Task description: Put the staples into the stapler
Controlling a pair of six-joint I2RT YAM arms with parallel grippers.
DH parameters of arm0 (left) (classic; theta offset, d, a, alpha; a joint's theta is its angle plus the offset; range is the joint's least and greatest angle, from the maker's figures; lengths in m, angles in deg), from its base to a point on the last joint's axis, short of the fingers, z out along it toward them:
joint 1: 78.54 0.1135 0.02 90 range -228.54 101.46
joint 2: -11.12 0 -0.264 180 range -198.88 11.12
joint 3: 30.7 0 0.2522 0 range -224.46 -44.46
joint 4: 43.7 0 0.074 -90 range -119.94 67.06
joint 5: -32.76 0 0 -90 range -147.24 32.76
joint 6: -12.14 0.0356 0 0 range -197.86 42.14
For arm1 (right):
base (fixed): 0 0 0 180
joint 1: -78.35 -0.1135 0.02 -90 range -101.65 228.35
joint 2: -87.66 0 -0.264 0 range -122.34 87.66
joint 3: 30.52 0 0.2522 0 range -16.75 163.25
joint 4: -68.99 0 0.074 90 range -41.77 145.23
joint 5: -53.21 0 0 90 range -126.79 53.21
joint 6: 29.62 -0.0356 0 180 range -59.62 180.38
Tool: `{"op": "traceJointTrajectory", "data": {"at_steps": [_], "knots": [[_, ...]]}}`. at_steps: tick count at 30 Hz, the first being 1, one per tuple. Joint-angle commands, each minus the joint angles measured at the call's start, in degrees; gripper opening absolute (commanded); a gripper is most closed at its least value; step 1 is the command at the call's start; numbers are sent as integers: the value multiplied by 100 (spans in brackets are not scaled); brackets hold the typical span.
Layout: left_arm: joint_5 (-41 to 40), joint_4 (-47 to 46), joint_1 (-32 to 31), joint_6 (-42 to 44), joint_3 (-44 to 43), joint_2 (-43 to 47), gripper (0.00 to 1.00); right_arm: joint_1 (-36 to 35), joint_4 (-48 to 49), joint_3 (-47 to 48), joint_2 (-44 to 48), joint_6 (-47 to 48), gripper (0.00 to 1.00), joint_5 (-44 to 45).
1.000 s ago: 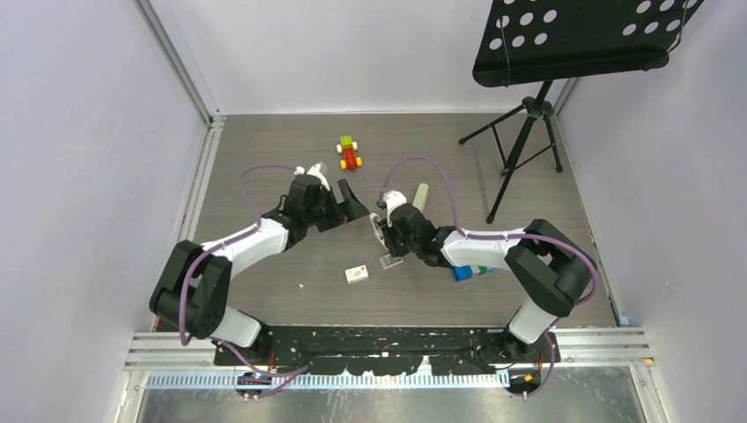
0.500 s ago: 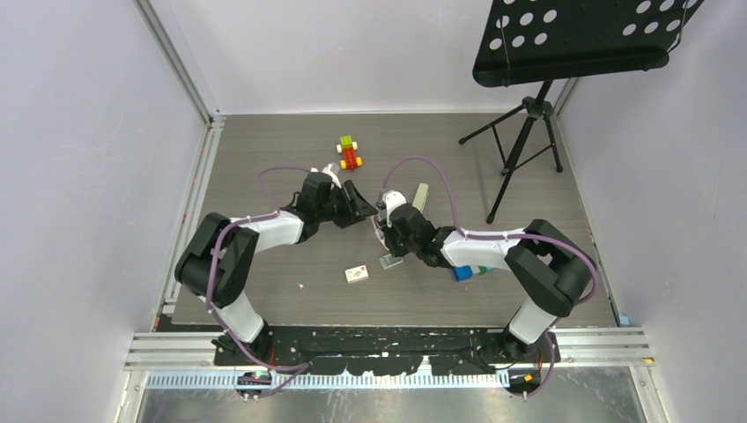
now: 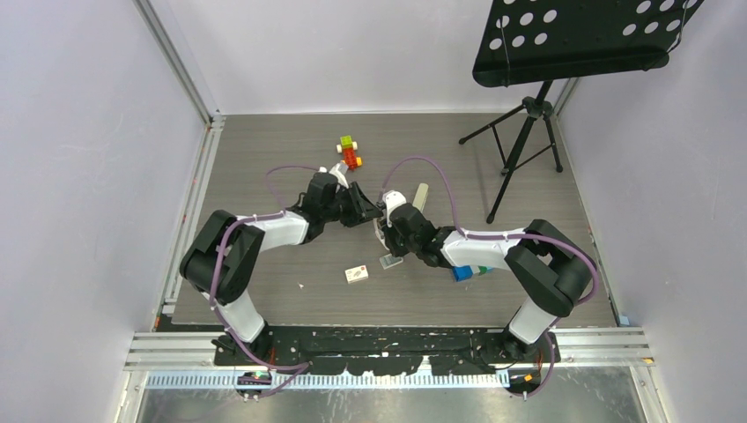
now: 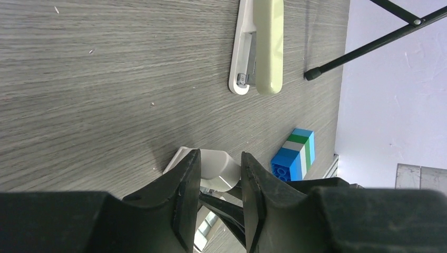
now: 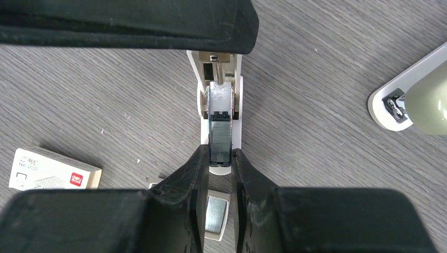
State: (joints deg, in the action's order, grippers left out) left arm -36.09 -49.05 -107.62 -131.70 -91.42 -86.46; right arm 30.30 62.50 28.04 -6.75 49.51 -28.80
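White object [image 5: 220,124] in right gripper [image 5: 220,154], stapler [image 3: 421,196] beyond — carton [image 3: 357,274] nearside; tabletop [image 3: 251,150] open far-left

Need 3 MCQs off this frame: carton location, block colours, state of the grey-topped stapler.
1. On the table, the small carton lies: A) at the far edge B) in the near half C) in a far corner.
2. The striped block is: A) red-yellow B) blue-green-white C) all black.
3. The grey-topped stapler is: A) gripped and lifted B) standing on end C) lying on the table, ungripped.
Answers: B, the top view shows it closer to the near edge; B, those stripes show in the left wrist view; C, it lies alone, nothing touching it.
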Motion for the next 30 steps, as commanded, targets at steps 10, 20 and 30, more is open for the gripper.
{"op": "traceJointTrajectory", "data": {"at_steps": [10,20,30], "knots": [[267,-207,-394,-58,444,778,32,-29,357,39,59,-101,18,23],[29,-123,-484,-56,711,926,32,-33,328,-24,288,-163,27,0],[-137,-101,-493,83,721,796,33,-29,-852,27,1260,-492,50,-65]]}}
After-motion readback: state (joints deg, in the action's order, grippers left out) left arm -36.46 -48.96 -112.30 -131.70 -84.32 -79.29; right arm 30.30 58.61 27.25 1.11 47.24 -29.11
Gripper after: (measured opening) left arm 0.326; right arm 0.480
